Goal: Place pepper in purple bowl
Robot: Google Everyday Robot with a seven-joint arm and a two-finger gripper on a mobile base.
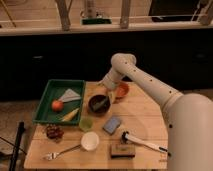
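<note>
The purple bowl (pixel 98 104) stands on the wooden table (pixel 145 120) near the middle, just right of the green tray. A slender greenish piece, the pepper (pixel 102 102), lies inside the bowl. My gripper (pixel 110 94) hangs at the end of the white arm, just above the bowl's right rim, between it and the orange bowl (pixel 122 90).
A green tray (pixel 47 95) at the left holds a red-orange fruit (pixel 57 105), a yellow elongated piece (pixel 70 115) and a grey wedge. In front are a pale green cup (pixel 86 123), a white bowl (pixel 90 141), a fork, a blue sponge (pixel 112 124), a brush (pixel 142 142) and a brown block.
</note>
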